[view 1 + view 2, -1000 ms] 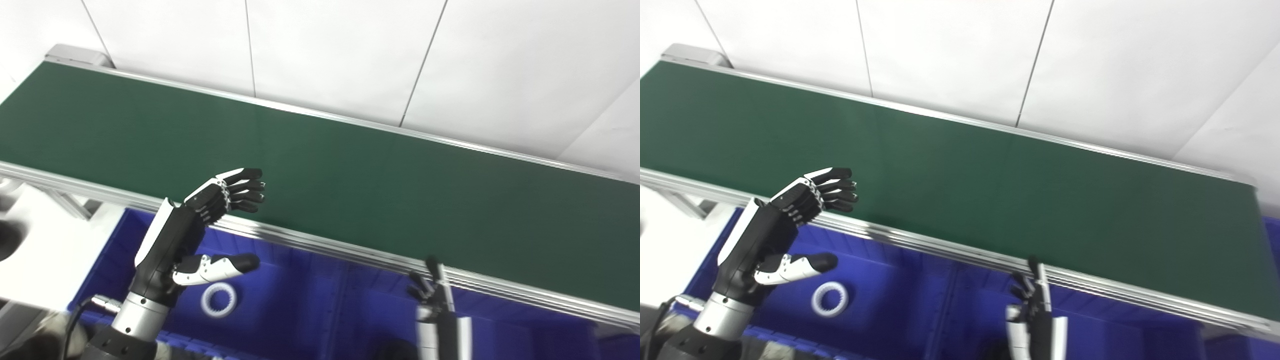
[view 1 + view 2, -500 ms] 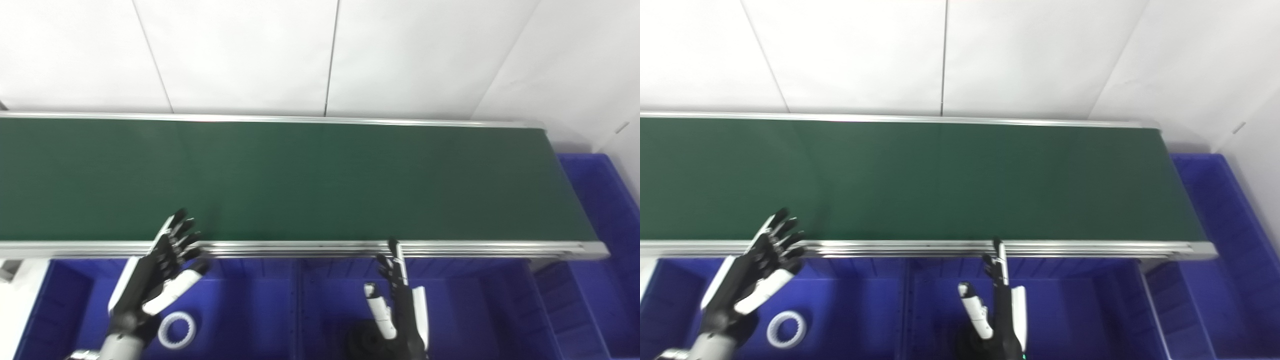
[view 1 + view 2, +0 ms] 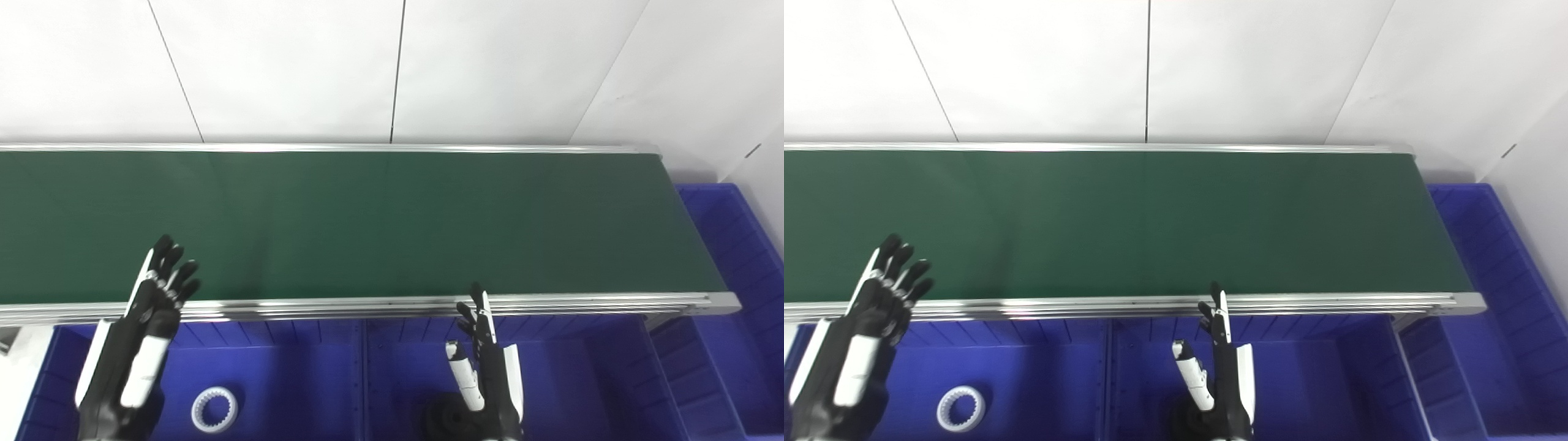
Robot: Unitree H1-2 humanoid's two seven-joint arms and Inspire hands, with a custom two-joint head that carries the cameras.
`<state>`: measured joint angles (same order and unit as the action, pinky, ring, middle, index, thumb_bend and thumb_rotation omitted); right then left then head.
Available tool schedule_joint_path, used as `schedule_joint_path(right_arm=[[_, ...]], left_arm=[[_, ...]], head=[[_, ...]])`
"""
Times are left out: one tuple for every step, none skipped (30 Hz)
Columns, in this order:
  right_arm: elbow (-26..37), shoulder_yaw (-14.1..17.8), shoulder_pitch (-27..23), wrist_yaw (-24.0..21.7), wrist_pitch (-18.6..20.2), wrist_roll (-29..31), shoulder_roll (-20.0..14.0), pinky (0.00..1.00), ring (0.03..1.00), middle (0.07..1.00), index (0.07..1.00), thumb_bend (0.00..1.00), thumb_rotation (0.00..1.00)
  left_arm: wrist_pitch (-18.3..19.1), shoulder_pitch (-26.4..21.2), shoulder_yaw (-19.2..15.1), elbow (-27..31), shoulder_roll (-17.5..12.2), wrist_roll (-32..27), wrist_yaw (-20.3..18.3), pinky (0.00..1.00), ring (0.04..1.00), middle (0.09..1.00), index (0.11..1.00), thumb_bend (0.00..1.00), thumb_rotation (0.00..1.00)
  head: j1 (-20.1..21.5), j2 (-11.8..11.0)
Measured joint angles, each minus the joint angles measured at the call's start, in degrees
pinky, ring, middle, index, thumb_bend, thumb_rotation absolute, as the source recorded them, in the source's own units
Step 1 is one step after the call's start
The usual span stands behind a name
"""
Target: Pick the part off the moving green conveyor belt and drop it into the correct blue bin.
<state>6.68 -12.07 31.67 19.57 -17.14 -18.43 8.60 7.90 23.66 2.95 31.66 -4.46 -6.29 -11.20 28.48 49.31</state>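
The green conveyor belt (image 3: pixel 392 220) is seen bare of any part. A white toothed ring (image 3: pixel 214 410) is lying in the left blue bin (image 3: pixel 294 367). The left hand (image 3: pixel 138 355) is held open, fingers spread, nothing gripped. The right hand (image 3: pixel 487 373) is raised over the middle bin (image 3: pixel 582 380), fingers extended, empty.

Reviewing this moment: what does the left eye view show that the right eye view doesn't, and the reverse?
Only the left eye view shows a white surface at the bottom-left corner, beside the bins. Only the right eye view shows more of the side wall on the right. Both show the bare green belt, the open left hand and open right hand above the blue bins, a white toothed ring in the left bin and a dark part in the middle one.
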Motion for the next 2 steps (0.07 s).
schedule_joint_path(right_arm=[[0.5,-0.2,0.2,-0.4,0.0,0.0,-0.1,0.83,0.890,0.973,0.996,0.76,1.00],[1.1,-0.2,0.5,-0.7,0.0,0.1,-0.1,0.83,0.889,0.972,0.993,0.76,1.00]], left_arm=[[0.0,1.2,0.2,0.0,0.1,0.3,0.3,1.00,1.000,1.000,1.000,0.56,0.92],[0.1,1.9,0.2,0.1,0.3,0.4,0.5,1.00,1.000,1.000,1.000,0.56,0.92]], head=[[-0.7,0.2],[-1.8,0.5]])
